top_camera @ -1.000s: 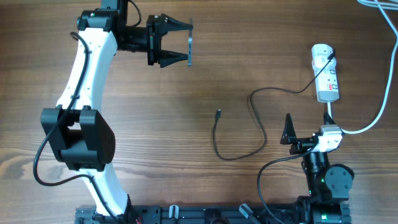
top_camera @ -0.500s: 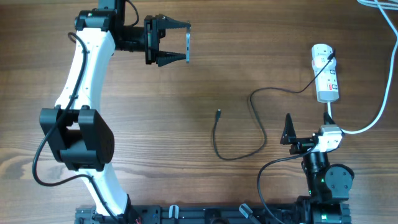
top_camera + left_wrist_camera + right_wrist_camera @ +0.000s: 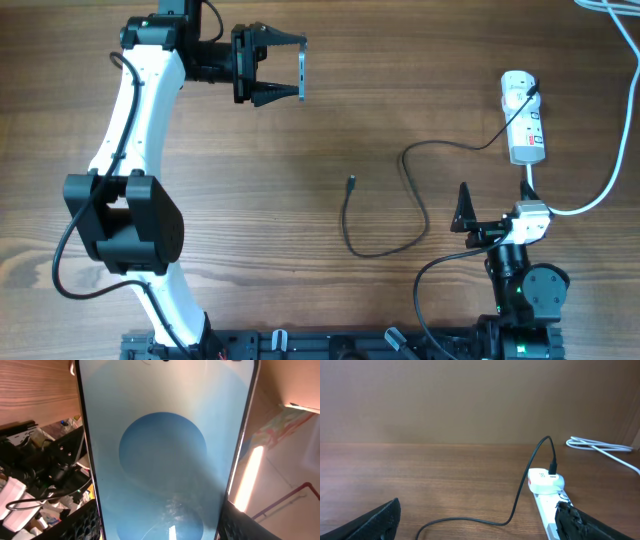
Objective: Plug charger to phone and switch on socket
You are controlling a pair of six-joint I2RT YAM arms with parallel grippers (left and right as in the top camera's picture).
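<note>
My left gripper (image 3: 300, 70) is shut on the phone (image 3: 303, 82) and holds it on edge above the table at the upper left. In the left wrist view the phone's cyan screen (image 3: 165, 450) fills the frame between my jaws (image 3: 162, 529). The charger, a thin black cable (image 3: 420, 205), is plugged into the white socket (image 3: 523, 120) at the right. It loops across the table, and its free connector tip (image 3: 351, 182) lies at the centre. My right gripper (image 3: 466, 212) is open and empty, low on the right, near the socket (image 3: 546, 482) and the cable (image 3: 520, 502).
The socket's thick white cord (image 3: 610, 180) runs off the right edge and loops at the far right (image 3: 600, 446). The right arm's base (image 3: 520, 285) stands at the front right. The left arm (image 3: 130, 150) spans the table's left side.
My left gripper has shifted slightly left with the phone in it. The right arm, cable and socket have not moved.
</note>
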